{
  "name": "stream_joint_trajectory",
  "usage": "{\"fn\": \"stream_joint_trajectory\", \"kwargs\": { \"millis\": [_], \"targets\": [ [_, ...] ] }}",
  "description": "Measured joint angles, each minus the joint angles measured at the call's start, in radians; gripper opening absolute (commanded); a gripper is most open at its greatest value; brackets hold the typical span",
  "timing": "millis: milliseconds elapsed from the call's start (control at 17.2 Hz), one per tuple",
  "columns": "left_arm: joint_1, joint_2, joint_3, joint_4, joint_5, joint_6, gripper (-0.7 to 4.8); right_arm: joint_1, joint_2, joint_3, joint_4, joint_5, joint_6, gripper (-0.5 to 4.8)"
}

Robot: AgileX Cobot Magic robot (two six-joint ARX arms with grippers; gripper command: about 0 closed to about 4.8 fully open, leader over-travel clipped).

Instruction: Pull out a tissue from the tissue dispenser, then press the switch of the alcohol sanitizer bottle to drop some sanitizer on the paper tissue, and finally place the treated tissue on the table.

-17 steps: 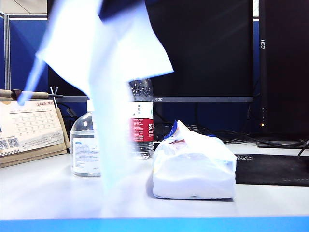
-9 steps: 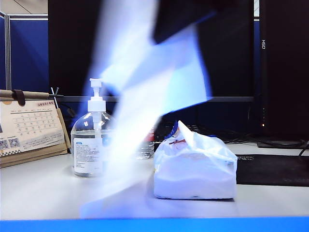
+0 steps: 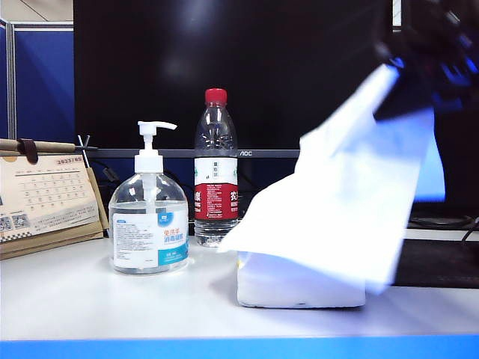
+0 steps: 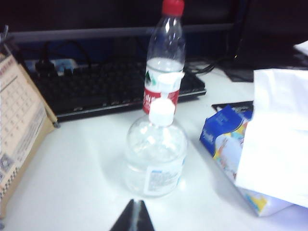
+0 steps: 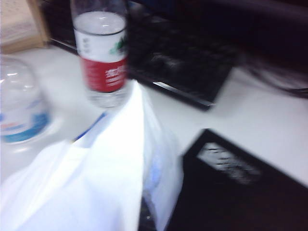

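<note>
Right gripper (image 3: pixel 430 63): clamped on the tissue (image 3: pixel 352 217), carried high above the tissue dispenser (image 3: pixel 299 288), probably for setting down.
Left gripper (image 4: pixel 133 217): closed, empty, poised just behind the alcohol sanitizer bottle (image 3: pixel 149 232).
Switch (image 3: pixel 153 129): untouched now.
Table (image 3: pixel 75 299): bottle near left edge, dispenser at front edge.

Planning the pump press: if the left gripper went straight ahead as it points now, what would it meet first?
Probably the alcohol sanitizer bottle: the shut left gripper points at its base, though depth is unclear.
</note>
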Motion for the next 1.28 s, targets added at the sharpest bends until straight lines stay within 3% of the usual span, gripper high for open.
{"fn": "stream_joint_trajectory", "kwargs": {
  "millis": [116,232,755,929,1278],
  "targets": [
    [0.0,0.0,-0.018,0.013,-0.006,0.001,-0.06,-0.056,-0.007,-0.086,0.08,-0.084,0.003,-0.06],
    [0.0,0.0,-0.07,0.031,-0.007,0.002,-0.06,-0.063,-0.003,-0.153,0.141,-0.105,0.006,-0.06],
    [0.0,0.002,-0.152,0.085,-0.025,-0.022,-0.01,-0.063,-0.003,-0.38,0.216,-0.113,0.031,-0.06],
    [0.0,0.002,-0.153,0.087,-0.02,-0.038,-0.01,-0.063,-0.003,-0.385,0.288,-0.107,0.052,-0.06],
    [0.0,0.002,-0.153,0.087,-0.026,-0.039,-0.01,-0.063,-0.003,-0.385,0.277,-0.103,0.056,-0.06]
  ]
}}
